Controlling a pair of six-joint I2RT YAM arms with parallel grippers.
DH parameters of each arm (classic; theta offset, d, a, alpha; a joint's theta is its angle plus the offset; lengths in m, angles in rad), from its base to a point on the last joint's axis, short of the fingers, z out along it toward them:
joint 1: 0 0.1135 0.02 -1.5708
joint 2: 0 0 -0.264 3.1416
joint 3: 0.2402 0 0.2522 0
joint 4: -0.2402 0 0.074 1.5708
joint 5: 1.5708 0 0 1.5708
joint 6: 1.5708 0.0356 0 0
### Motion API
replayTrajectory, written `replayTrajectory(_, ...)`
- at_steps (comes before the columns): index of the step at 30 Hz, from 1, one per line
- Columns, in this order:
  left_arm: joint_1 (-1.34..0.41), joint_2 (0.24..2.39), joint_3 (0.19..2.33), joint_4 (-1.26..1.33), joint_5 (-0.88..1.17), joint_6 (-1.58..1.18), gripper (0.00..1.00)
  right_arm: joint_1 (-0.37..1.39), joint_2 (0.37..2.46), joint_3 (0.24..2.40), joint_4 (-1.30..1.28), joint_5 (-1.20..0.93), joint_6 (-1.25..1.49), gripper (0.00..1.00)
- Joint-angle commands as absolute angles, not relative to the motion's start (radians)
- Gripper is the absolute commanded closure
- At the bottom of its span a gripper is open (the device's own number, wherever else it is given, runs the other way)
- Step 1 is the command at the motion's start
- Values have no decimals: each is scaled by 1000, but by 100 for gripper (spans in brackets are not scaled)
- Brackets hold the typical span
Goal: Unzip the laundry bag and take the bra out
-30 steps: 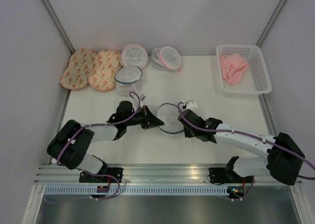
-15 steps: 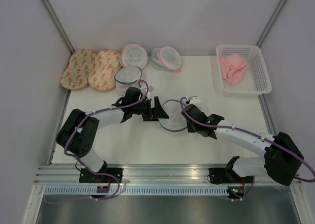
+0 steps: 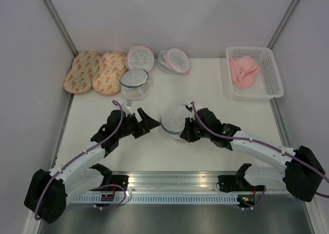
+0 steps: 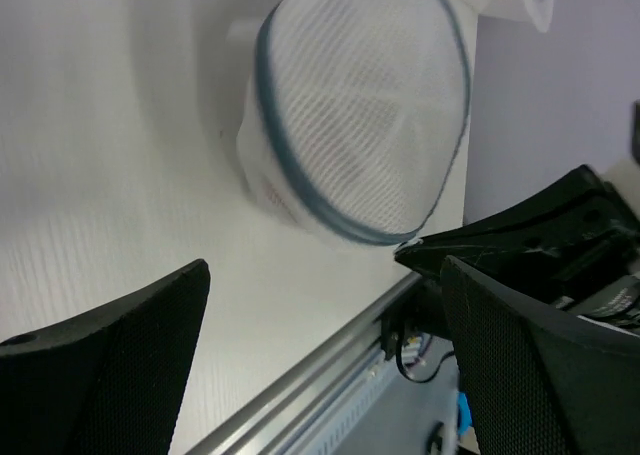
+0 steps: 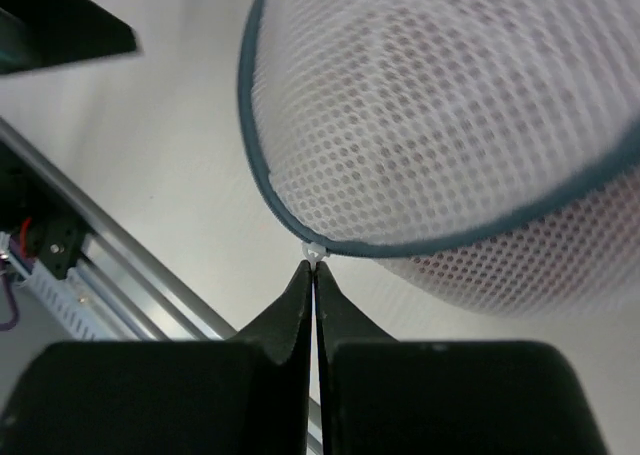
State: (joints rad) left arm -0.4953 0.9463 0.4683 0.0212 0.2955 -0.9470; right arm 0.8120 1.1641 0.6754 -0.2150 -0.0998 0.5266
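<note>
The laundry bag [image 3: 174, 119], a white mesh dome with a dark blue rim, lies tilted at mid-table. It also fills the right wrist view [image 5: 450, 125] and shows in the left wrist view [image 4: 360, 105]. My right gripper [image 3: 187, 133] is shut on the small white zipper pull [image 5: 317, 251] at the rim, its fingertips [image 5: 314, 271] pinched together. My left gripper [image 3: 145, 122] stands open just left of the bag, apart from it, with nothing between its fingers [image 4: 325, 275]. The bra is hidden; only a faint reddish tint shows through the mesh.
A second blue-rimmed bag [image 3: 134, 83] sits behind the left gripper. Two pink-rimmed bags [image 3: 140, 57] and peach pads [image 3: 95, 72] line the back. A white basket [image 3: 273, 86] with pink cloth [image 3: 242, 71] stands back right. A metal rail [image 3: 169, 178] runs along the near edge.
My left gripper has opened, let go of the bag and drawn back to the left. My right gripper stays shut on the pull and has shifted left along the rim; the bag has tilted.
</note>
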Motion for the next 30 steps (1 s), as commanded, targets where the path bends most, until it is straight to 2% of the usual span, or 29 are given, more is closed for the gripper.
replayTrajectory(1,-517,1003,327,243,451,-1213,0,813,1198,664,-46,-276,566,100)
replayTrajectory(4,-540,1063,241,427,472,-1320,0,824,1232,667,-8,-291,577,100)
replayTrajectory(5,-545,1109,227,574,479,-1345,0,828,1238,669,-8,-291,577,100)
replayTrajectory(8,-558,1181,227,728,476,-1394,0,851,1267,683,-9,-276,580,100)
replayTrajectory(12,-572,1238,245,848,437,-1433,0,871,1285,692,-8,-265,580,99)
replayTrajectory(20,-598,1337,319,824,416,-1419,2,879,1259,692,-24,-242,581,100)
replayTrajectory(23,-623,1436,362,885,428,-1430,15,882,1243,690,-34,-241,577,100)
replayTrajectory(26,-640,1508,400,946,445,-1439,37,882,1223,686,-48,-233,574,99)
replayTrajectory(27,-641,1519,405,957,448,-1442,54,882,1212,686,-54,-232,569,99)
replayTrajectory(29,-641,1522,403,968,446,-1440,73,882,1201,684,-71,-223,561,100)
replayTrajectory(30,-640,1519,402,962,436,-1431,94,882,1197,686,-87,-216,554,100)
